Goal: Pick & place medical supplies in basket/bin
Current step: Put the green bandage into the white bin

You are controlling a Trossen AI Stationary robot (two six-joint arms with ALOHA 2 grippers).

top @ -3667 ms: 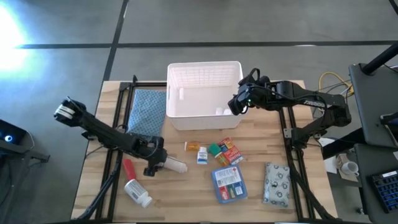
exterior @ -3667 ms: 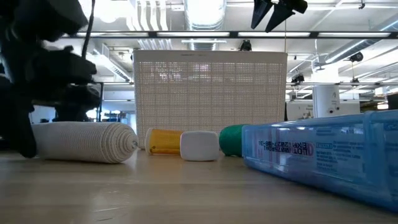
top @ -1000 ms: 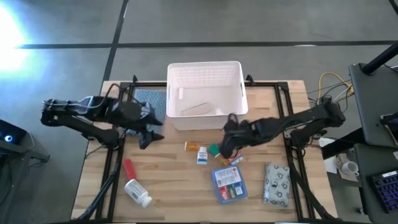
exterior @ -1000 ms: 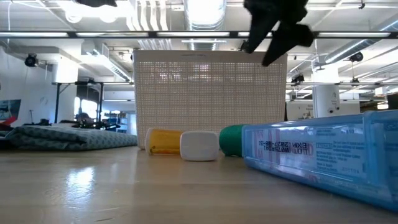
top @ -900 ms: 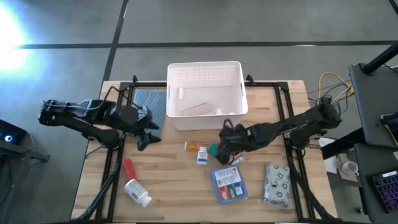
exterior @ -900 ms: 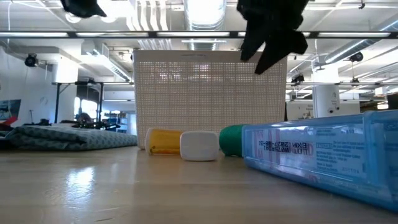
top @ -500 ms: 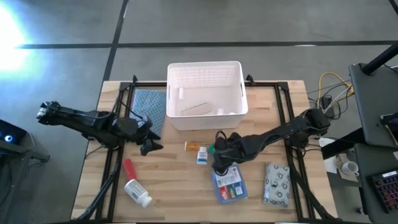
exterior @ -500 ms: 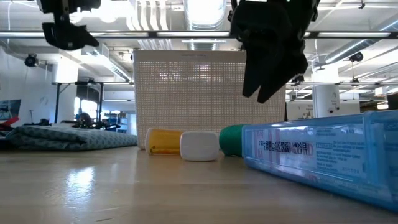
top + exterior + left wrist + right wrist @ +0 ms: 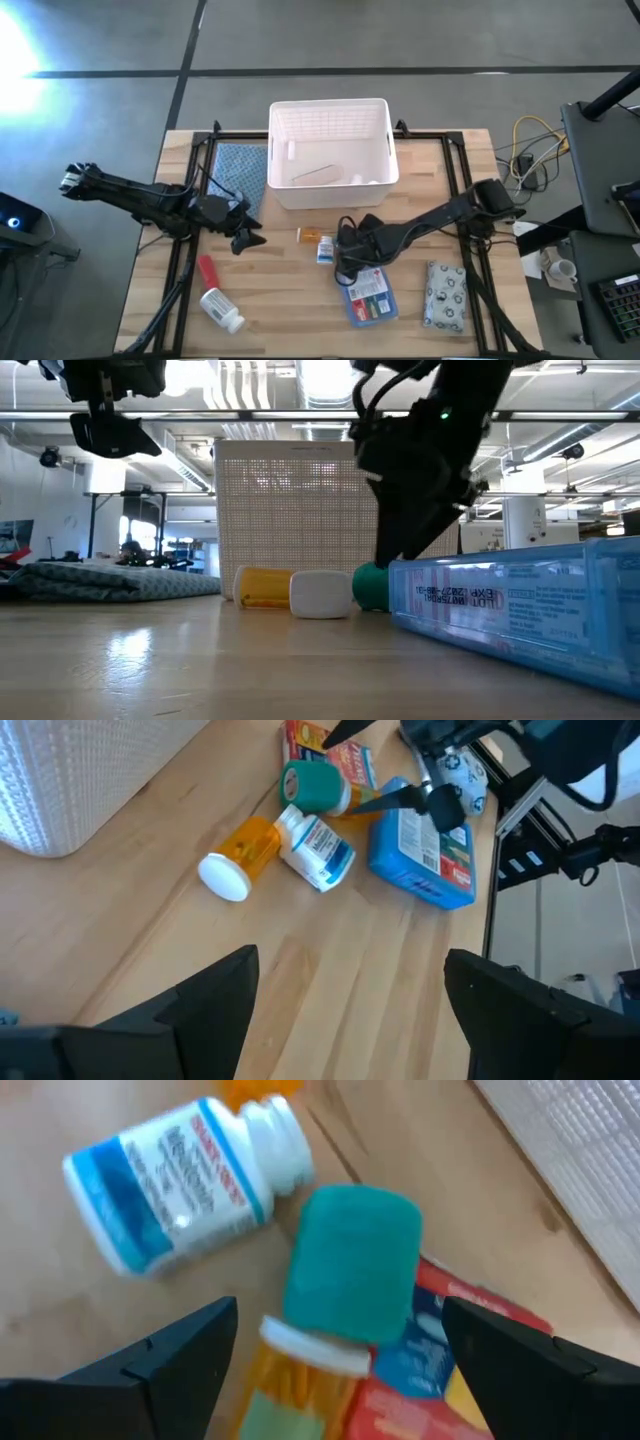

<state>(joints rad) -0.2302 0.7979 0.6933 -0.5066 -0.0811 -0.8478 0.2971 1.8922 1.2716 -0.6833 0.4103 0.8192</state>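
Since a second ago the right gripper (image 9: 347, 268) has dropped from beside the white basket (image 9: 329, 152) to the cluster of small supplies at the middle of the table (image 9: 290, 300), its fingers spread wide and empty on either side of the teal roll (image 9: 352, 1266); the left gripper (image 9: 243, 238) has slid a little toward the table's near side and hangs above the wood with its fingers apart, holding nothing. Printing on the supplies is mostly too small or blurred to read: the flat blue pack (image 9: 515, 608) shows mirrored-looking black characters along its edge in the low view, and the white bottle with a blue label (image 9: 178, 1180) carries lines of text that stay illegible. The left wrist view shows this bottle lying touching an orange vial with a white cap (image 9: 240, 862), with the teal roll, red-and-yellow small boxes (image 9: 330, 755) and the blue pack just beyond. The high view takes in the red tube (image 9: 207, 269) and the white pill bottle (image 9: 222, 309) near the left front corner, the grey-white patterned pouch (image 9: 445, 295) at the right front, the blue textured cloth (image 9: 239, 170) beside the basket, and a pale roll lying inside the basket. The low view gives the basket's perforated wall standing behind the orange vial.
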